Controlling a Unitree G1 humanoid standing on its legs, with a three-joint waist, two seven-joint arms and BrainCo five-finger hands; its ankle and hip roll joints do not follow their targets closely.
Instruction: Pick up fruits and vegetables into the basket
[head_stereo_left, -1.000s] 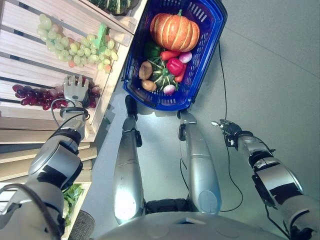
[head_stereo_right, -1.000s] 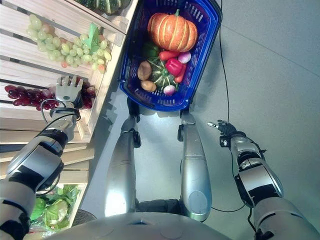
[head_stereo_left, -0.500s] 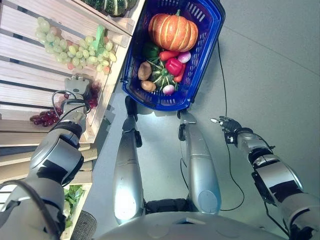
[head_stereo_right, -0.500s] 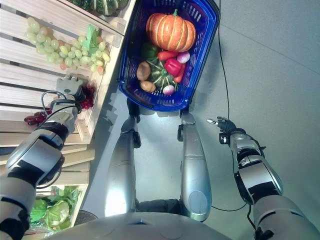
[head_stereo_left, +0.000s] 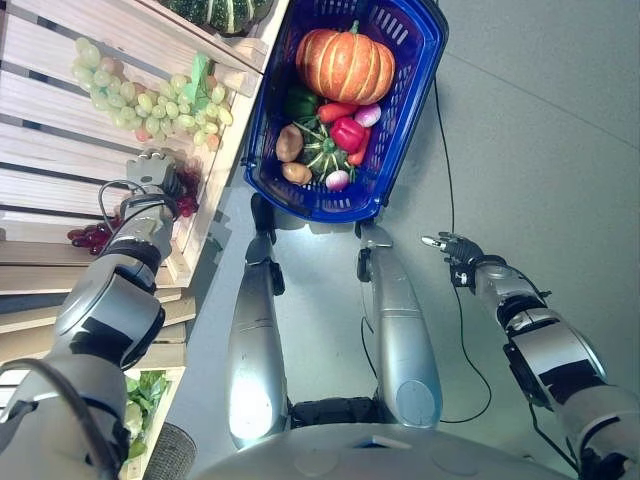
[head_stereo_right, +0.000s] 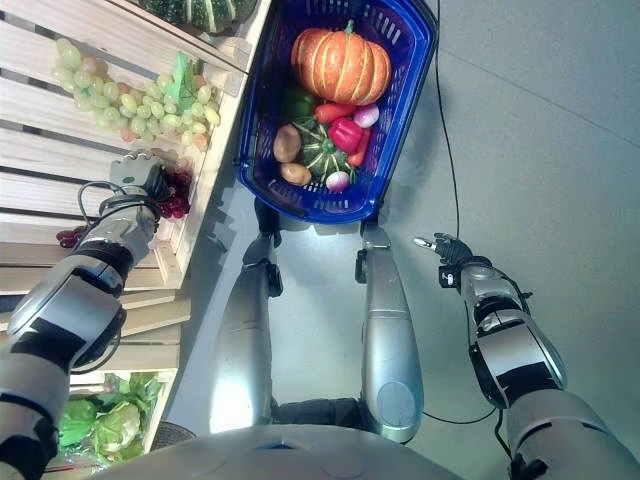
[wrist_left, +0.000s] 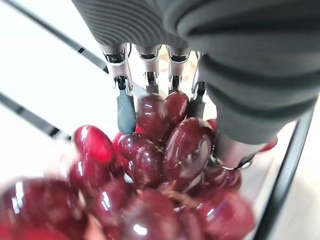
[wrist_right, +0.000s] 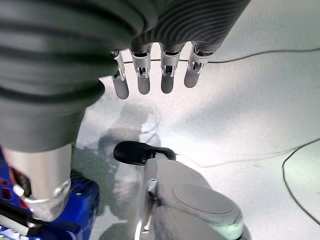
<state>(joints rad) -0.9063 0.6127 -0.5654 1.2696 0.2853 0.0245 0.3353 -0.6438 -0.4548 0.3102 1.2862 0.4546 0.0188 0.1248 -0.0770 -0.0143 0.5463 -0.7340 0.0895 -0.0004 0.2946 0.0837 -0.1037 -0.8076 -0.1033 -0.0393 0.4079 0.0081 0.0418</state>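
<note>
the right hand (wrist_right: 150, 75) is held over the floor at four o'clock, fingers straight, nothing in it. the left hand (wrist_left: 150, 75) is curled round the dark red grape bunch (wrist_left: 165, 165) on the pale wooden slatted shelf (head_stereo_left: 60, 130) at ten o'clock. the trailing end could be snagged on a slat and dropped short of the blue plastic basket (head_stereo_left: 420, 60) at twelve. the stem is hidden.

The basket (head_stereo_left: 410, 120) is pretty packed, the pumpkin (head_stereo_left: 346, 65) hogs the far end and small veg covers the rest. Wooden crate wall (head_stereo_left: 222, 170) sits between the red grapes (head_stereo_left: 178, 190) and basket.
</note>
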